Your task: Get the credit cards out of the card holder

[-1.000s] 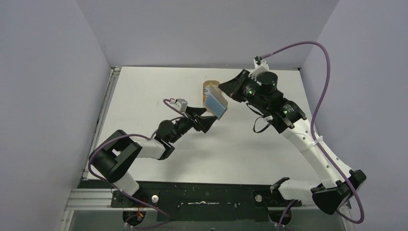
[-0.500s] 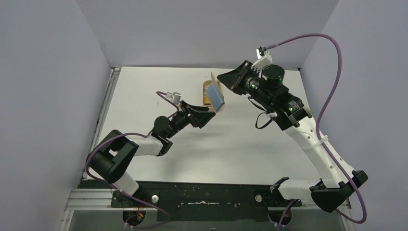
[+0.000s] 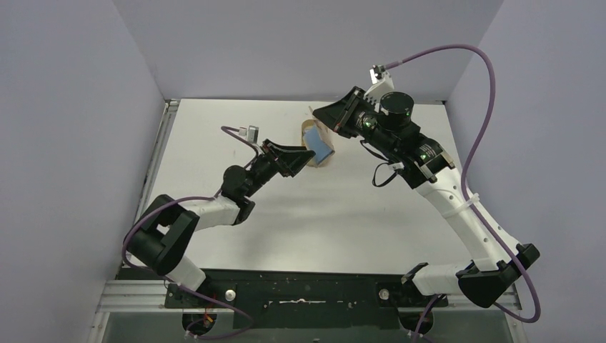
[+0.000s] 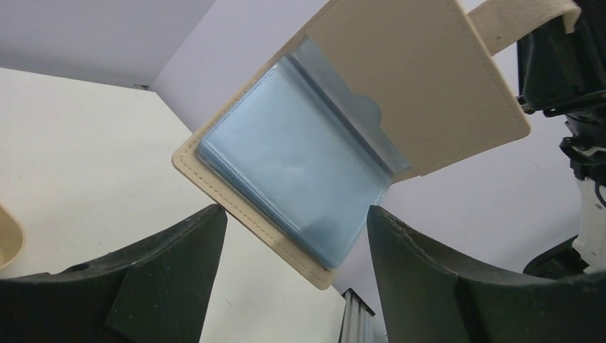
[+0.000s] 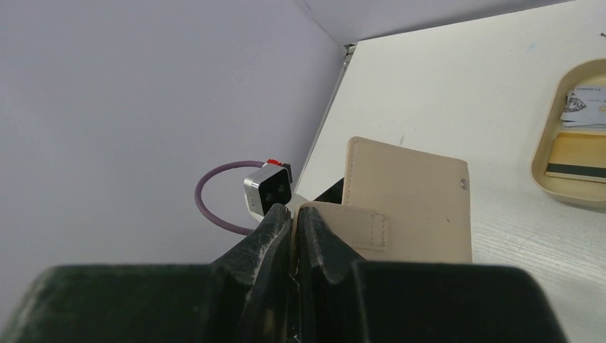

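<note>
One card holder, one dish, three cards.
Blue card in holder; tan card and white card in dish.

Looking along the left wrist, the card holder runs out of frame at 12 o'clock, and its strap tab is clipped at 1 o'clock. The light blue card has its upper end tucked behind the tan flap (how many cards lie stacked there, I can't tell). The oval dish is only a sliver at 9 o'clock. From the right wrist, the pinched fingers of the right tool cover the strap tab's end. There the oval dish is cut off at 3 o'clock, and the print on the white slip in it is too small to read. Overhead, the card holder hides most of the oval dish.
</note>
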Action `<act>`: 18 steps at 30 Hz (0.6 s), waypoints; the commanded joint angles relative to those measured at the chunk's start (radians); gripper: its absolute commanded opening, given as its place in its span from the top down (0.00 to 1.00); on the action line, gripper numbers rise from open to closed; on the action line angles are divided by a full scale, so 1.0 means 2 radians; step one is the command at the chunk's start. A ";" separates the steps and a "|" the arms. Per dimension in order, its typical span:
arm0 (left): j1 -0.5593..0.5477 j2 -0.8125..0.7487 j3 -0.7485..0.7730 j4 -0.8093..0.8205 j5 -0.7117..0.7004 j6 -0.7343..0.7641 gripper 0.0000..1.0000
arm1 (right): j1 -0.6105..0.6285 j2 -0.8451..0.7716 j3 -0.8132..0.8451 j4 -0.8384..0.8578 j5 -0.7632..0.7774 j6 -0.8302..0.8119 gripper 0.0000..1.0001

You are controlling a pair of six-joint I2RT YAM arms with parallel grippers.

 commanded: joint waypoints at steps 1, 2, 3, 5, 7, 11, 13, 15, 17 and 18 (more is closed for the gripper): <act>0.002 -0.035 0.021 0.032 0.011 -0.005 0.34 | 0.004 -0.006 0.024 0.040 -0.005 -0.005 1.00; 0.002 -0.038 0.018 0.032 0.013 -0.004 0.37 | 0.004 -0.007 0.024 0.039 -0.004 -0.006 1.00; 0.003 -0.043 0.017 0.032 0.015 -0.003 0.39 | 0.004 -0.006 0.024 0.039 -0.003 -0.007 1.00; 0.003 -0.048 0.012 0.032 0.014 -0.002 0.41 | 0.004 -0.007 0.024 0.039 -0.003 -0.009 1.00; 0.005 -0.050 0.008 0.032 0.013 -0.003 0.42 | 0.004 -0.006 0.024 0.040 -0.003 -0.009 1.00; 0.007 -0.056 0.005 0.032 0.009 -0.006 0.47 | 0.004 -0.007 0.023 0.041 -0.003 -0.011 1.00; 0.007 -0.061 0.002 0.032 0.006 -0.007 0.48 | 0.004 -0.008 0.021 0.041 -0.002 -0.012 1.00; 0.008 -0.066 -0.001 0.032 0.001 -0.006 0.50 | 0.004 -0.009 0.019 0.043 -0.002 -0.013 1.00; 0.009 -0.069 -0.004 0.032 -0.003 -0.005 0.52 | 0.004 -0.011 0.017 0.043 -0.001 -0.013 1.00; 0.009 -0.070 -0.003 0.032 -0.004 -0.005 0.53 | 0.004 -0.011 0.015 0.043 -0.001 -0.013 1.00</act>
